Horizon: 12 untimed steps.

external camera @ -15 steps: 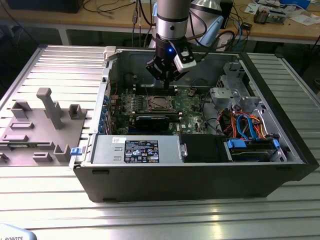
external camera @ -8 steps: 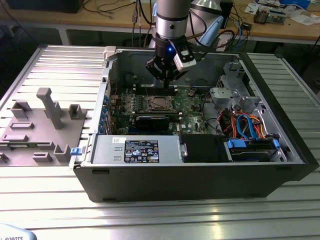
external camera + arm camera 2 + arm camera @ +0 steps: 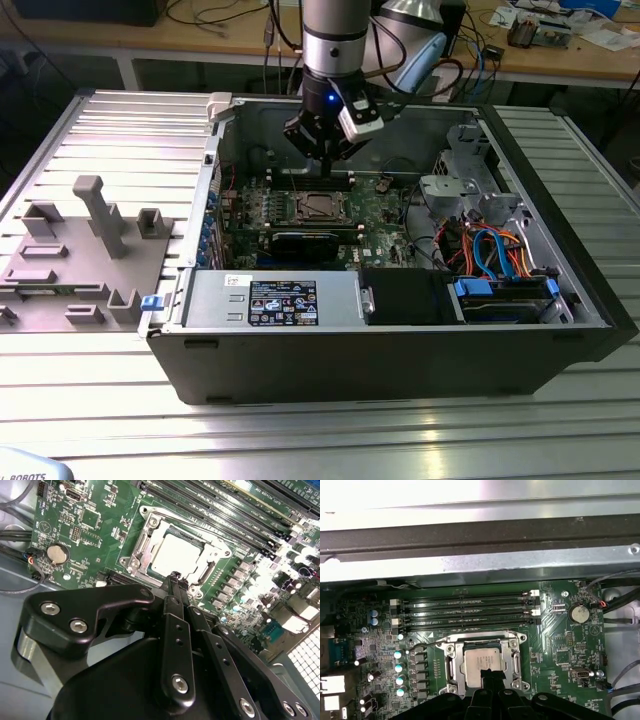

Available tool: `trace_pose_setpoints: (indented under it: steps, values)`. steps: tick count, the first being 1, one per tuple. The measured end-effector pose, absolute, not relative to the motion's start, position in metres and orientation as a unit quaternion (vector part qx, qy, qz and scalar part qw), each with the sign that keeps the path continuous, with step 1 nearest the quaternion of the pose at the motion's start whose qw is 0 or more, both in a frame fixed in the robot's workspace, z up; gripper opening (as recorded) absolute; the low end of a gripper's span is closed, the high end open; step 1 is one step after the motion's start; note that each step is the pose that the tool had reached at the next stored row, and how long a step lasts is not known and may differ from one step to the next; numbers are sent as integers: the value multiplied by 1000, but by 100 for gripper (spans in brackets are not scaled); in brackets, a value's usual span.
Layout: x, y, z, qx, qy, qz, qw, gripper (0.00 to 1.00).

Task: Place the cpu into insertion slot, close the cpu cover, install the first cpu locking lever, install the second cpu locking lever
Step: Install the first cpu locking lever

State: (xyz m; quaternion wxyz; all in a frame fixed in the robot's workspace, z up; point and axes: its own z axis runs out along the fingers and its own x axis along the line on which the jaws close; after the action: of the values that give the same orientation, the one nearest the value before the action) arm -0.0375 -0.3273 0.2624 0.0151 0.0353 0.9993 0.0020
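Pale silvery-grey, flat and square: that's how we see the cpu, sitting inside the insertion slot on the green motherboard w/ the cpu cover lying down around it as a thin silver frame, its window showing the chip face. In the first wrist view the cpu sits the same way, framed by the cpu cover, w/ a thin wire lever running off one corner of the insertion slot.

The tool hangs just above the socket's edge; its black fingers are pressed together at the tips, nothing held betw. them. We see the tool at the chip's near edge in the first wrist view too.

The first wrist view adds the long black RAM slots, a coin battery and the case's grey wall. The exterior view gives the whole open PC case on a ribbed metal bench, the tool over the socket, coloured cables on the exterior view's right, and a grey fixture tray on its left.
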Motion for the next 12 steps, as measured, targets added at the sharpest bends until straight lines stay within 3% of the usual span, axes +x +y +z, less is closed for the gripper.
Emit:
trace_pose_setpoints:
  steps: [12]
  values:
    - [-49, -320, 262, 35, 999, 2, 15, 11]
